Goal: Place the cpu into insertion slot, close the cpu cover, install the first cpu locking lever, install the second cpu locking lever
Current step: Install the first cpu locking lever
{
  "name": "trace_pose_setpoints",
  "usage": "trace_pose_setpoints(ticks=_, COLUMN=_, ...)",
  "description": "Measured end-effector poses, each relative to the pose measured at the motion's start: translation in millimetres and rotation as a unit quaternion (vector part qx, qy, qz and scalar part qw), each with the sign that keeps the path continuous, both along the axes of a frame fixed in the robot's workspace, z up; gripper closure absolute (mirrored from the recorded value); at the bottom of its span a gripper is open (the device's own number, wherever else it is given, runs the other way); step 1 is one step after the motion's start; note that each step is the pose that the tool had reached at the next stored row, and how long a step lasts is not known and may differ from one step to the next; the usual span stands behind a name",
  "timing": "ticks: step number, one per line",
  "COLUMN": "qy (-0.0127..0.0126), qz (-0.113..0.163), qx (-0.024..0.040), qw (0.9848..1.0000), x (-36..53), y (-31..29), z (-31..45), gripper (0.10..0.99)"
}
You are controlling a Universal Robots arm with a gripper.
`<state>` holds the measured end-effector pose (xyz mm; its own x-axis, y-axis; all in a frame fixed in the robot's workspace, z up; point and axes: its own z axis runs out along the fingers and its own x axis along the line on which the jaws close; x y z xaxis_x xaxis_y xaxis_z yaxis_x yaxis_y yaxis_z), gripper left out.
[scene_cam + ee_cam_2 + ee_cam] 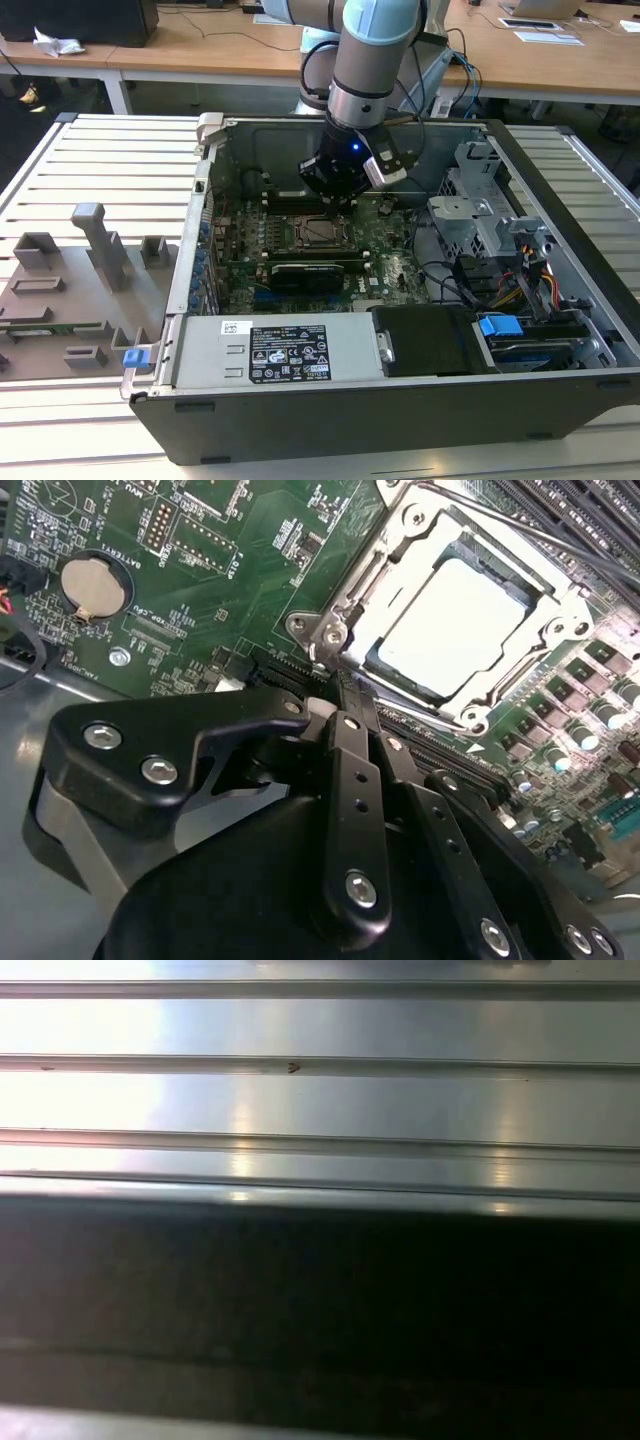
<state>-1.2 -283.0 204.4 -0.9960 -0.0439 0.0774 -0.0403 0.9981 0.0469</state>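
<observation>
While my gripper (338,200) hangs inside the case (560,250) on a ribbed metal table (110,160), fingers closed on nothing, the cpu (455,620) sits in the slot (375,658) under the cover (545,610); desks (200,45) stand behind.

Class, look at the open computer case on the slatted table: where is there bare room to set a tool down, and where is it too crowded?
Bare slats of the table lie free behind the grey fixture, and beyond the case at the exterior view's right. Inside it is crowded: gripper over the cpu, drive cage, cables.
</observation>
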Motion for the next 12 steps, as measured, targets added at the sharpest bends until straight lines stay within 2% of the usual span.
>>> trace_pose_setpoints(ticks=3, qy=-0.0004, qz=0.000, qx=0.0006, qw=1.0000, x=0.5, y=-0.4, z=-2.9, gripper=0.980)
trace_pose_setpoints(ticks=4, qy=0.0005, qz=0.000, qx=-0.0003, qw=1.0000, x=0.8, y=-0.7, z=-4.2, gripper=0.980)
trace_pose_setpoints(ticks=8, qy=0.0004, qz=0.000, qx=-0.0002, qw=1.0000, x=0.8, y=-0.7, z=-4.8, gripper=0.980)
trace_pose_setpoints(ticks=12, qy=-0.0001, qz=0.000, qx=-0.0002, qw=1.0000, x=0.9, y=-0.6, z=1.5, gripper=0.980)
